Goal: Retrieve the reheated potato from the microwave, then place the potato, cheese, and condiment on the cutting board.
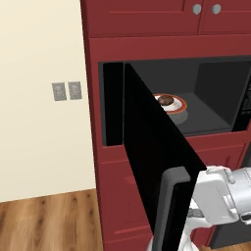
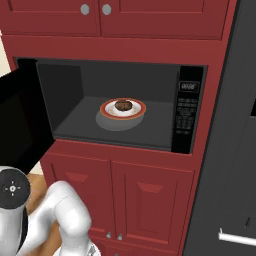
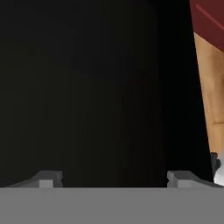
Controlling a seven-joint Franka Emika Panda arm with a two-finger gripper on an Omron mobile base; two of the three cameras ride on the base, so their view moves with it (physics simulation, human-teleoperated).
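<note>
The microwave (image 1: 211,83) (image 2: 192,110) stands open, its black door (image 1: 152,142) (image 2: 20,120) swung out towards me. Inside, the brown potato (image 1: 165,100) (image 2: 123,105) rests on a white plate with an orange rim (image 1: 180,104) (image 2: 140,108). My gripper (image 3: 113,179) is open, its fingertips (image 3: 48,178) wide apart and close against the black door face. In the left base view my white hand sits just right of the door's grey bar handle (image 1: 171,211). The cheese, the condiment and the cutting board are out of view.
Dark red cabinets (image 2: 145,200) frame the microwave above and below. A cream wall with two grey outlets (image 1: 66,90) and wooden floor (image 1: 49,220) lie to the left. A tall dark appliance (image 2: 235,150) stands at the right.
</note>
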